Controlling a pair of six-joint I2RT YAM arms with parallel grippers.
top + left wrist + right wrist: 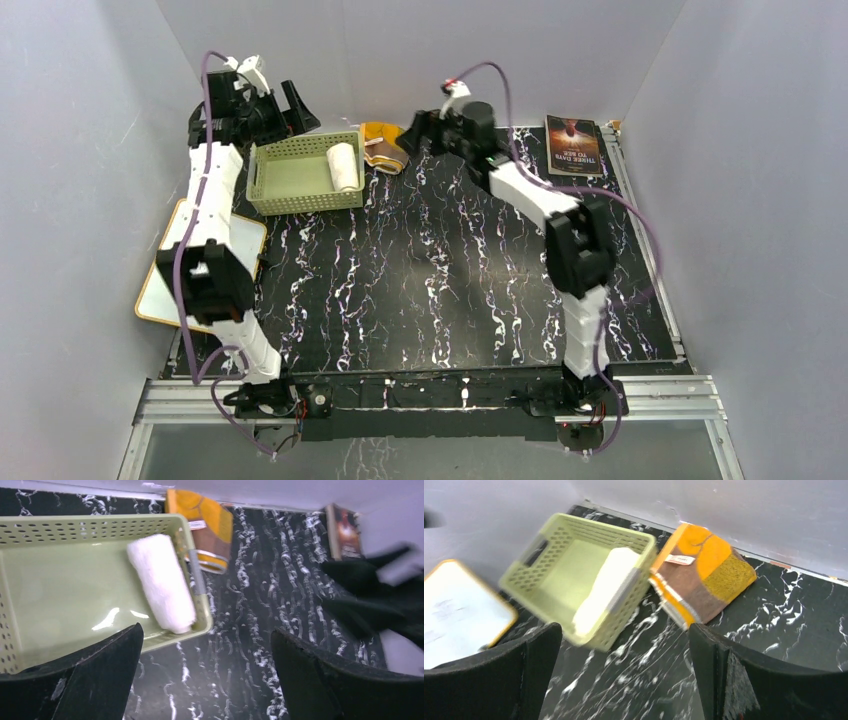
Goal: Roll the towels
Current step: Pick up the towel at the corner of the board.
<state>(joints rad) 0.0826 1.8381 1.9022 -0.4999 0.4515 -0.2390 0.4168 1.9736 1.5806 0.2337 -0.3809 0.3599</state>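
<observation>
L gripper (206, 634): jaws spread wide, nothing btwn them. It hangs over the far side of the pale green perforated plastic basket (100, 524). R gripper (624, 630): jaws also wide apart and empty. It sits over the table at the far end, just right of the brown towel w/ orange-yellow print (704, 577), facing it and the basket.

Plain white towel (162, 582): rolled into a short cylinder, lying inside the basket along its right wall. The brown towel is a soft folded bundle, not a tight roll. It lies on the table outside the basket, at the basket's far-right corner and seemingly touching it, w/ its back edge near the rear wall.

Edges: the basket sits far-left, close to the rear wall. The white board w/ tan rim (205, 265) hangs off the table's left edge, under the L arm. The dark-covered book (572, 145) lies in the far-right corner by the side rail.

A wide stretch of the black white-veined marble-look tabletop (430, 280) runs btwn the arms, from centre to near edge. Pale grey walls (420, 50) close in the left, back and right.
</observation>
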